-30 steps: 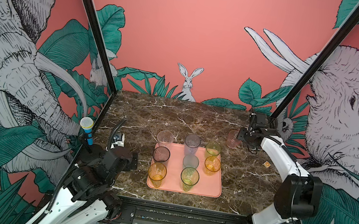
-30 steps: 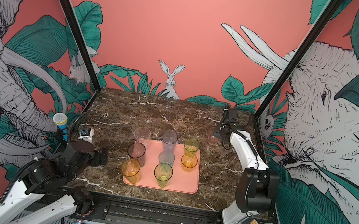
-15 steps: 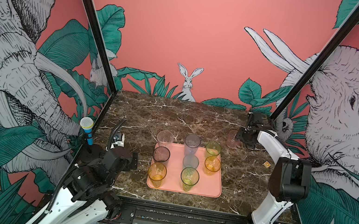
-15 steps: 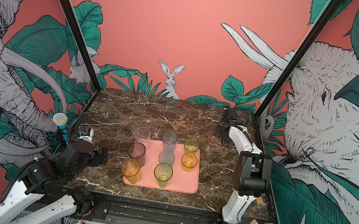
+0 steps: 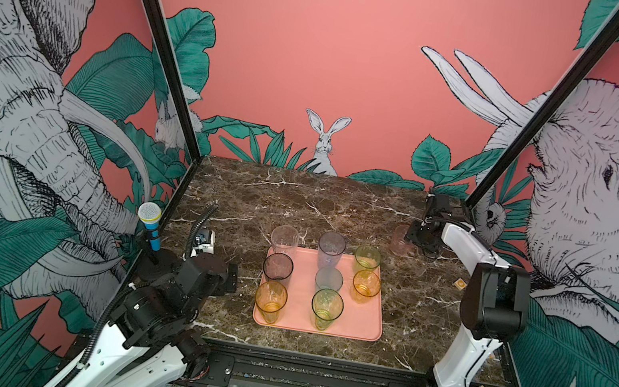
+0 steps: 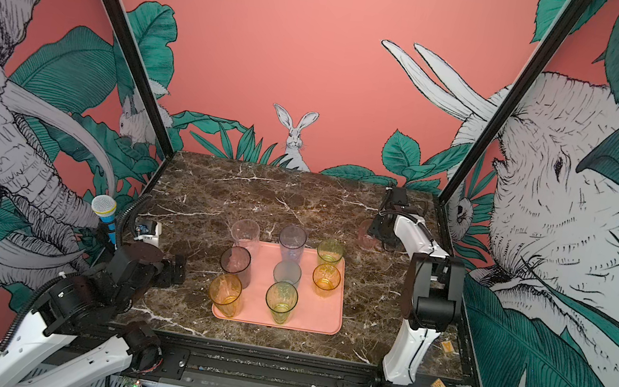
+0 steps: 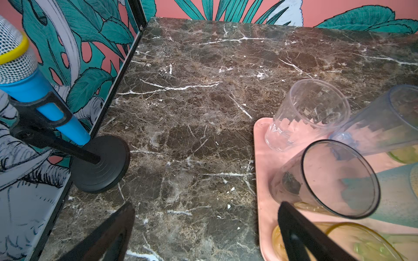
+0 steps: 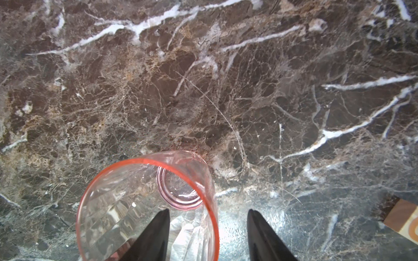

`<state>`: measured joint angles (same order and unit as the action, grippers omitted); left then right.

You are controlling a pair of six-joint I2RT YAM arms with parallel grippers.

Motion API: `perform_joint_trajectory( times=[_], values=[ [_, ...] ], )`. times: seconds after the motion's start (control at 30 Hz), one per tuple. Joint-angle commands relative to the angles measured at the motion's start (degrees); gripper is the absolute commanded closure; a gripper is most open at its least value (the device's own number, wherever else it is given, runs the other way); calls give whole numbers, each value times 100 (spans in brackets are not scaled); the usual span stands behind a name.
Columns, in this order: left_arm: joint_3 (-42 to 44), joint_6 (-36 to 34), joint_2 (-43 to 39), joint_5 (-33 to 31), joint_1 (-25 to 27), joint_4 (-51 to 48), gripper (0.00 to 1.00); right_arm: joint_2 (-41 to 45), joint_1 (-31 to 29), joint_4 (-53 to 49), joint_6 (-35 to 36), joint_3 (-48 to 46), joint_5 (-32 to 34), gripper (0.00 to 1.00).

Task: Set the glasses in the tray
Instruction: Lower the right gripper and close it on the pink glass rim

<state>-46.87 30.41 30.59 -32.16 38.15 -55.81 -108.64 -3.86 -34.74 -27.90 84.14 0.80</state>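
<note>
1. Change from the earlier frames: the right arm's elbow block has swung away from the front edge of the marble table (image 5: pixel 298 201) and stands more upright, while its forearm still reaches toward the far right corner. The left arm and the eight tumblers on the tray have stayed as they were.
2. Right gripper (image 8: pixel 207 235): lowered over the rim of the pink glass (image 8: pixel 147 210). One finger (image 8: pixel 156 235) sits inside the mouth, the other outside the wall. The jaws are half spread, and a gap shows between the outer finger and the wall, so no clamp is visible.
3. Pink glass, in both top views (image 5: pixel 401 239) (image 6: pixel 367 233): upright on the bare marble, right of the tray and apart from it, partly hidden by the black gripper body.
4. Left gripper (image 7: pixel 203 235): spread fully and empty, hovering well above the table at the front left, just beside the tray's left edge.
5. Tray (image 5: pixel 362 325): salmon-pink, lying at the table's middle front. It bears a clear glass (image 5: pixel 284 239), a grey-lilac glass (image 5: pixel 331 248) and a yellow-green glass (image 5: pixel 367 257) along its far edge.
6. A smoky glass (image 5: pixel 278 268), a frosted glass (image 5: pixel 328 281) and two amber glasses (image 5: pixel 366 285) (image 5: pixel 270 300) stand nearer, with a second yellow-green glass (image 5: pixel 327 307).
7. A toy microphone (image 5: pixel 149 222) stands on its base at the left edge.
</note>
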Motion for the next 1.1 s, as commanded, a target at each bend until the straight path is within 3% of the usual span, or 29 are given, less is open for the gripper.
perform_joint_trajectory(
  times=[0.0,0.5,1.07],
  values=[
    [37,35,17,-62,-17,-17,1,-82,34,-51,-40,155,-33,44],
    [40,35,18,-54,-11,-9,1,-182,69,-76,-84,183,-106,61],
    [52,35,24,-53,-14,5,1,-193,88,-59,-93,164,-225,71]
  ],
)
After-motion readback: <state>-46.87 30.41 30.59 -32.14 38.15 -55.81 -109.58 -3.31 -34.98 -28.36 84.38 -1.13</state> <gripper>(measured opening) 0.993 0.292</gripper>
